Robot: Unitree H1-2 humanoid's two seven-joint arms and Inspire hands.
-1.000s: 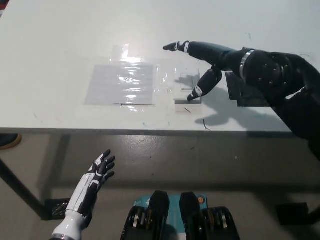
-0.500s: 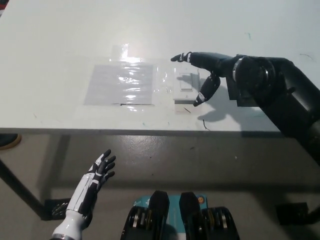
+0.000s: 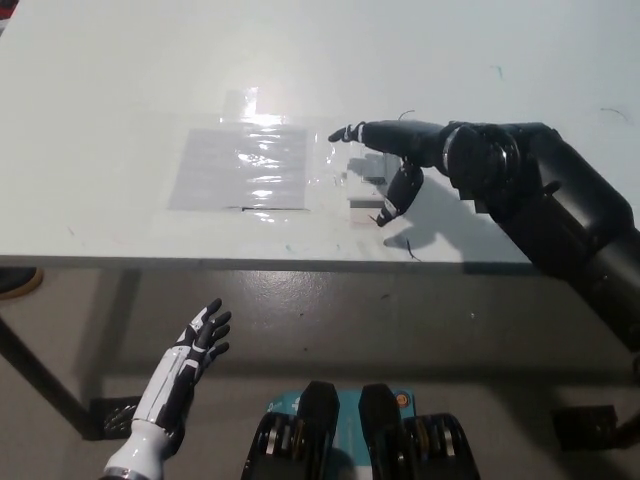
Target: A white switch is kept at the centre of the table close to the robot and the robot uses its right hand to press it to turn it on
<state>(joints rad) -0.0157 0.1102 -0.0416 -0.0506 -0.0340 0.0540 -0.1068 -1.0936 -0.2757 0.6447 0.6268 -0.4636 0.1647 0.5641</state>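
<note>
The white switch (image 3: 364, 186) lies on the white table (image 3: 120, 90) near its front edge, at the centre, and is partly covered by my black right hand (image 3: 392, 160). That hand is open, its fingers spread over the switch, one reaching left and another pointing down at the switch's front edge. Whether a finger touches the switch cannot be told. My white left hand (image 3: 190, 365) rests open below the table's front edge at the lower left.
A shiny taped plastic sheet (image 3: 240, 166) lies flat on the table just left of the switch. A dark patch (image 3: 480, 205) shows on the table under my right forearm. The table's front edge runs across the picture's middle, floor below.
My right hand has shifted left and lower over the switch, which showed more plainly half a second ago. The left hand has stayed still.
</note>
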